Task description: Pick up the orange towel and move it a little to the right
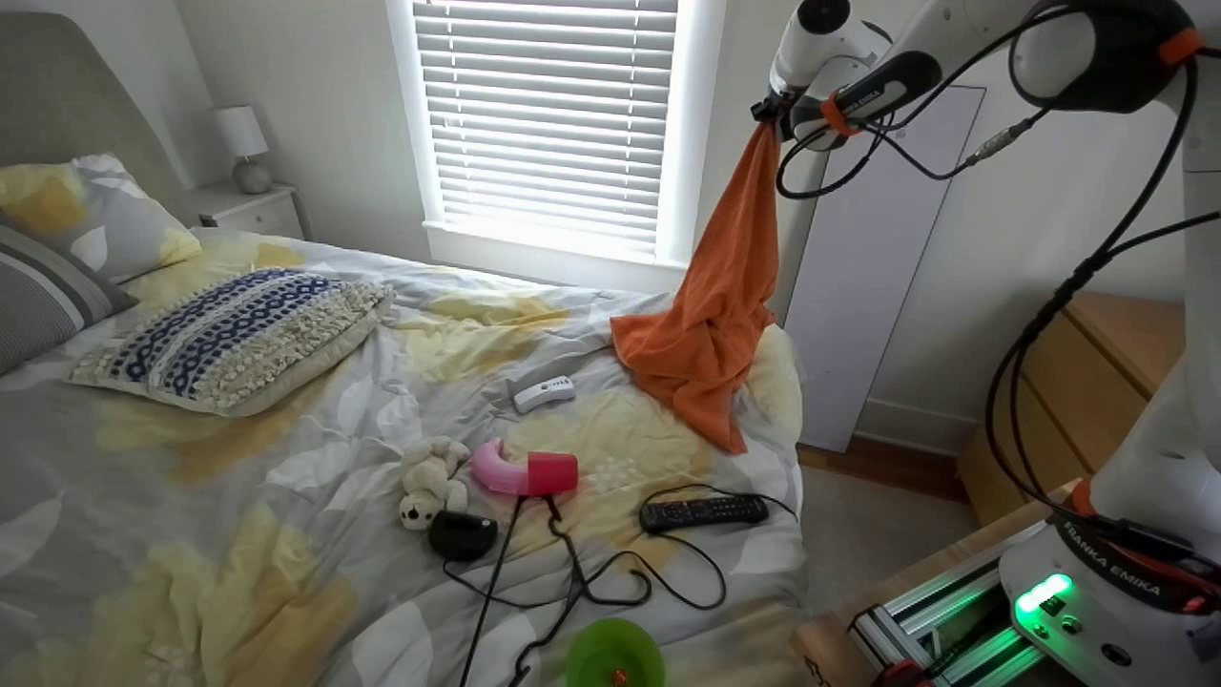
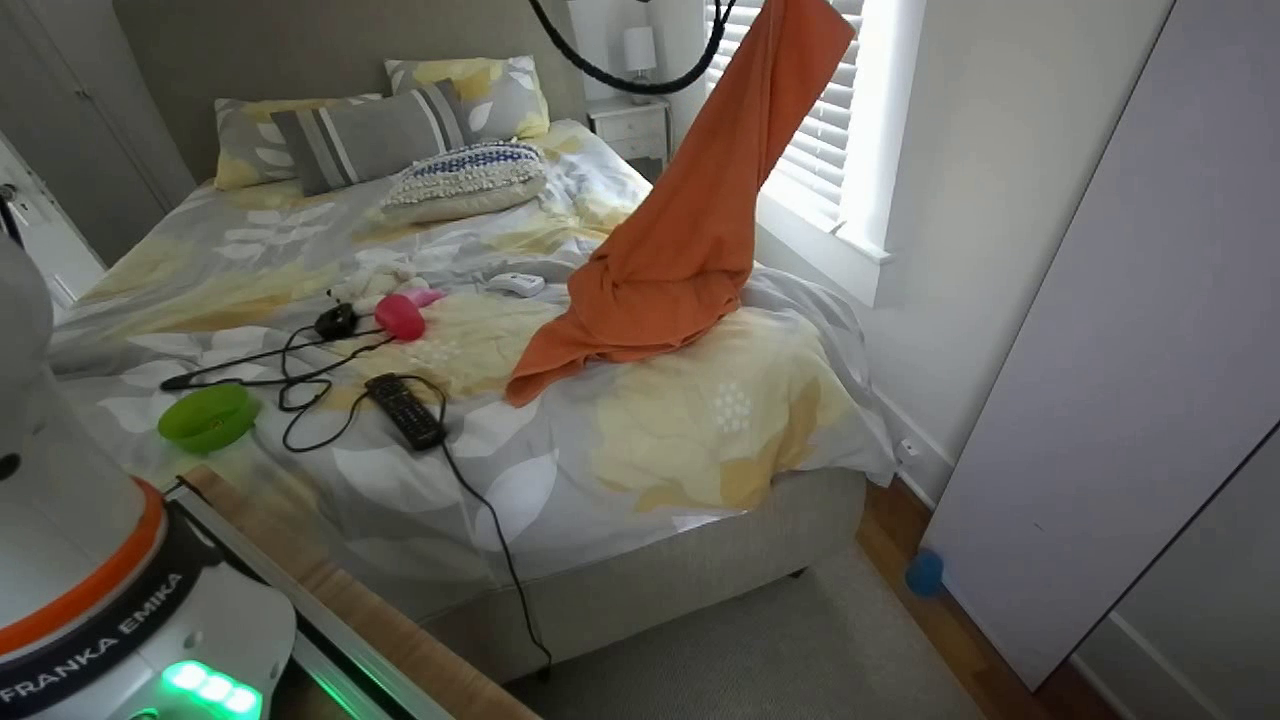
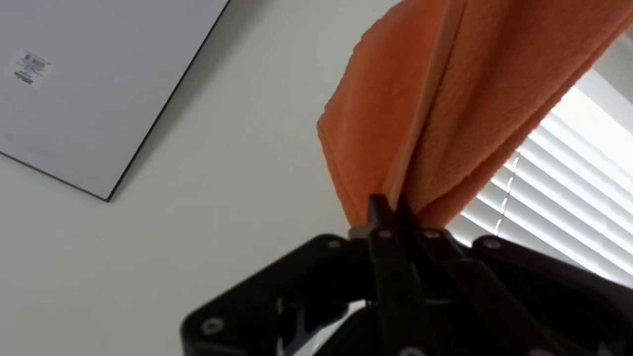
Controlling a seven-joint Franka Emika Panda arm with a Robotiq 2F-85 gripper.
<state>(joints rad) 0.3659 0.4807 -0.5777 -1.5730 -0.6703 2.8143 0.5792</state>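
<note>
Orange: we see the towel (image 1: 715, 305) hanging, lower folds on the bed (image 1: 324, 496).
Gripper (image 3: 393, 203): high, jaws pinched together on the towel's upper end.

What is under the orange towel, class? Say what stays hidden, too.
Under the orange towel is the patterned bedspread, visible around the towel's lower folds. Anything else beneath those folds is covered and cannot be seen.

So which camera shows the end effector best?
The wrist view: the end effector is close up, pinching the orange towel. In an exterior view it's small, at the end of the arm; elsewhere it's out of frame.
</note>
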